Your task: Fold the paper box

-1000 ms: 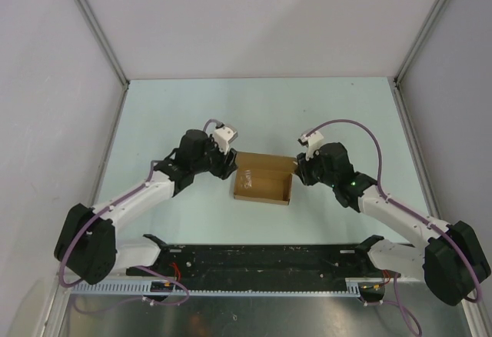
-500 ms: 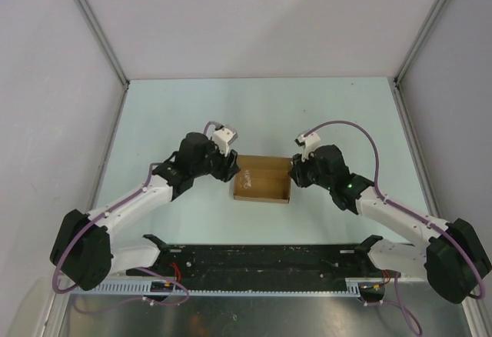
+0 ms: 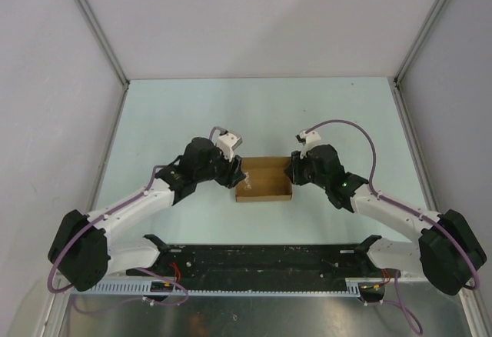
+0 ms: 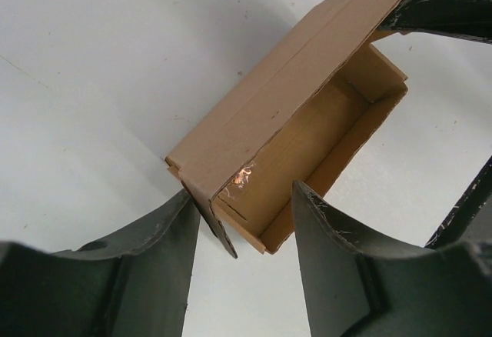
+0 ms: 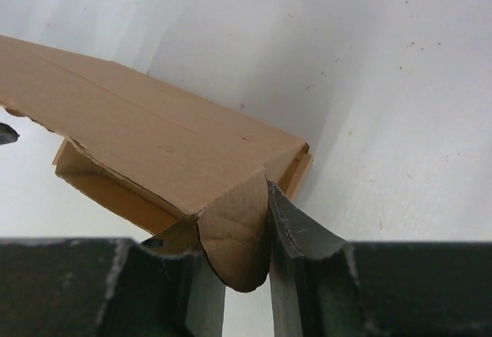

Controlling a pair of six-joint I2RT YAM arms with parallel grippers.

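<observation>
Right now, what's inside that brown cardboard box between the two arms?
The open brown cardboard box shows only its own bare floor and inner walls; no contents are visible. Its tilted lid panel is raised, so the interior beneath it is in view.

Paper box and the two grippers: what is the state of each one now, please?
paper box: partly folded, walls up, lid not closed.
left gripper: open, fingers astride one end of the box.
right gripper: shut on a corner flap of the box.

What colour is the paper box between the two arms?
The paper box is plain brown, inside and outside; the left wrist view shows it best.
</observation>
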